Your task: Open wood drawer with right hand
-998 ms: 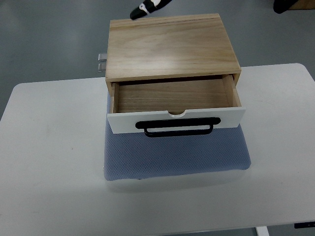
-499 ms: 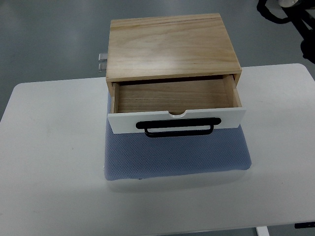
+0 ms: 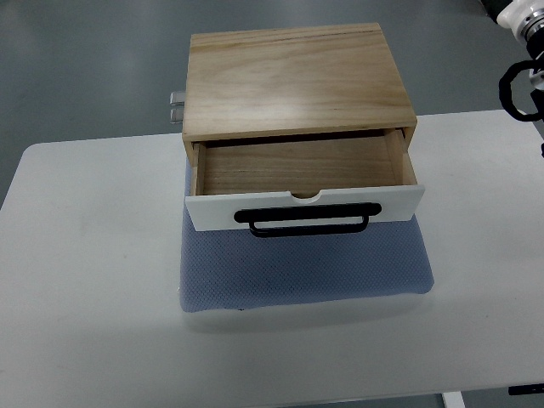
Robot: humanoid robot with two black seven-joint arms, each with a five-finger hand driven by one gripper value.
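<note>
Right hand (image 3: 523, 59) at top right (grip unclear); one wood drawer (image 3: 303, 191) open.

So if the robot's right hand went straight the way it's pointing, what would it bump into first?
Probably the wooden box, on its right side. Only a bit of the right hand shows at the picture's right edge. It seems to point left, but its height is unclear, so it might pass over.
</note>
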